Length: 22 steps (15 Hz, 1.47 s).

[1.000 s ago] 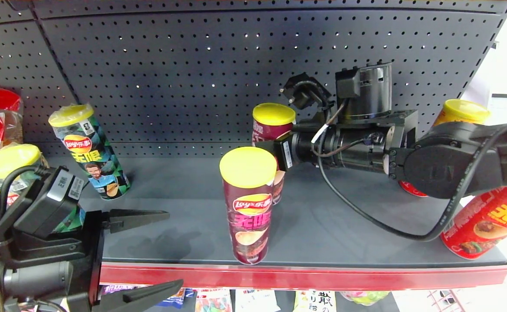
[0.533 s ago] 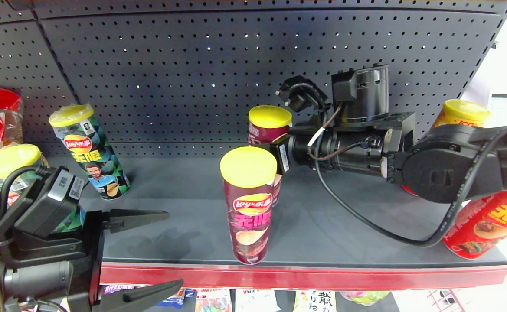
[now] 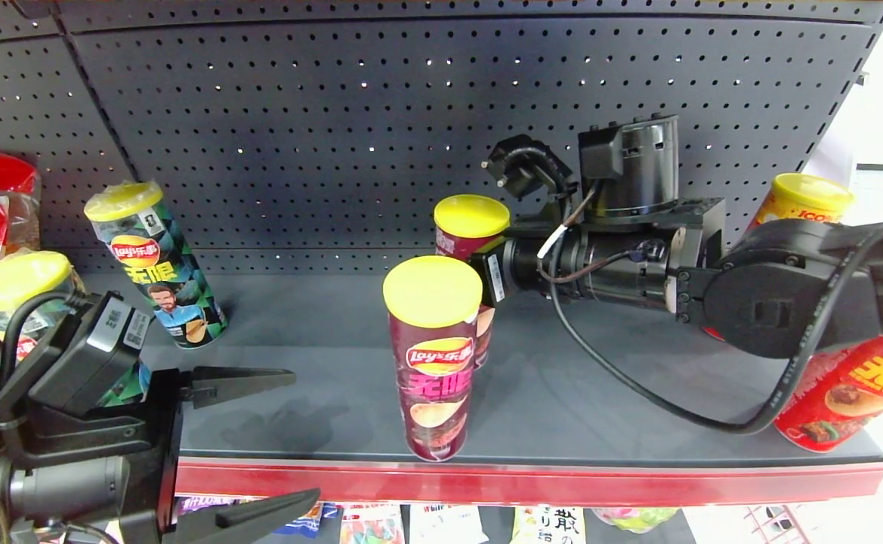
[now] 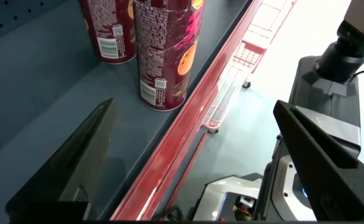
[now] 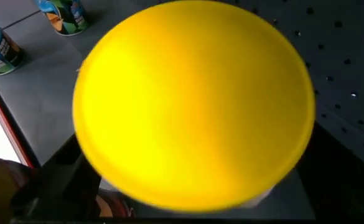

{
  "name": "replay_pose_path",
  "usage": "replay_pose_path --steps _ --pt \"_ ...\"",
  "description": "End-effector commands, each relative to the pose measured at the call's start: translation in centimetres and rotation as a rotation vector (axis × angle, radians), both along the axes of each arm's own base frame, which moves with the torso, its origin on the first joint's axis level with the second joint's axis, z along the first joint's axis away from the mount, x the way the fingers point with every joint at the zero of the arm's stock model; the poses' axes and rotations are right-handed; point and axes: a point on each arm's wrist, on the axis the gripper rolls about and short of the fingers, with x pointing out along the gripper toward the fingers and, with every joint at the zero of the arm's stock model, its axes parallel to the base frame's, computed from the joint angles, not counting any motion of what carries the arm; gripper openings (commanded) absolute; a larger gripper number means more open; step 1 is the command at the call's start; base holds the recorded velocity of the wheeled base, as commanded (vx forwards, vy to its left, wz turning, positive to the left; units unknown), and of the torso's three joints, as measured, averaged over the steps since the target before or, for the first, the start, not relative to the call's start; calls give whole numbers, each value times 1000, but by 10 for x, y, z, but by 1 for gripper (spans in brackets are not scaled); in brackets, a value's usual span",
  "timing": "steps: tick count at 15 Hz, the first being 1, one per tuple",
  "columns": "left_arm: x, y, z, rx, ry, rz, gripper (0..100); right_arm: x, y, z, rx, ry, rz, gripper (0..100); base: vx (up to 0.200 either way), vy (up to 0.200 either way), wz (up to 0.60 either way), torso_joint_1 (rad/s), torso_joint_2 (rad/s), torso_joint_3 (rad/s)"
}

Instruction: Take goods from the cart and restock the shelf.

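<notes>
My right gripper [image 3: 480,266] is open at the rear can [image 3: 471,216].
It is behind the front can [image 3: 432,363]; my left gripper [image 3: 305,434] is wide.

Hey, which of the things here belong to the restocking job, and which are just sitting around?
In the job: rear maroon can, at the open right gripper; front maroon can; shelf; left gripper, fingers open.
Just there: green cans; red cans; snack bags below.
</notes>
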Motion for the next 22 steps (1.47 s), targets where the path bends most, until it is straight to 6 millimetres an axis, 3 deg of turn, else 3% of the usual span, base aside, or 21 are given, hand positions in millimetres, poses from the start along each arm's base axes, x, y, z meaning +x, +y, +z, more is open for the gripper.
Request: replay_pose_path --steps 1,12,16,18,22 --pt "1 0 0 1 2 -1 100 -5 -4 7 9 -15 -10 100 0 0 0 0 0 0" --pt "12 -4 -4 7 54 30 100 -56 -78 16 37 27 -150 100 0 0 0 0 0 0" --pt "30 -8 -11 54 90 136 100 -83 -107 12 64 53 -195 100 0 0 0 0 0 0" --pt "42 -11 -14 91 98 212 100 -104 -124 20 90 16 -214 100 0 0 0 0 0 0" --pt "54 -20 -29 184 132 325 100 -123 -143 24 112 -23 -266 100 0 0 0 0 0 0"
